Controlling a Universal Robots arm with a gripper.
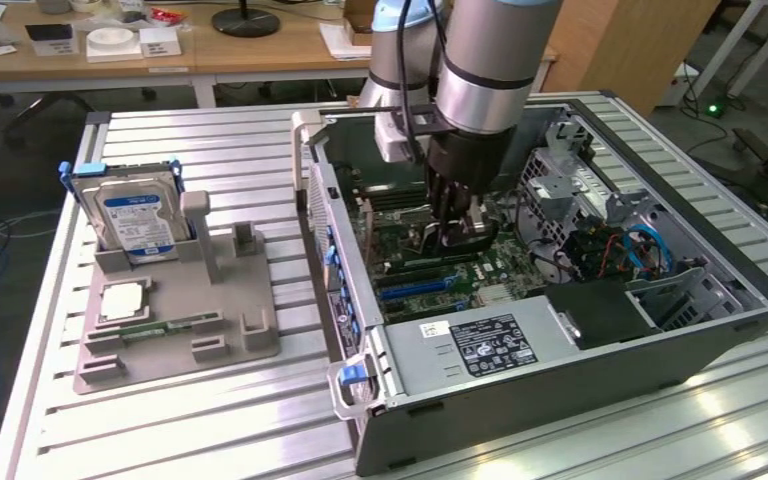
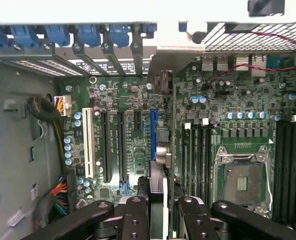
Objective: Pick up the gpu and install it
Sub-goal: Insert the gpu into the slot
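Black flat gpu (image 2: pixel 164 145) between jaws

No legible text; label on power supply (image 1: pixel 495 342) and blue label on hard drive (image 1: pixel 137 222) unreadable

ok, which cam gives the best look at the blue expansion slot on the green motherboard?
Wrist view: the blue expansion slot runs nearly full length on the green motherboard, just beside the edge-on card held between the fingers. In the exterior view nearly the whole blue slot shows too, below the gripper.
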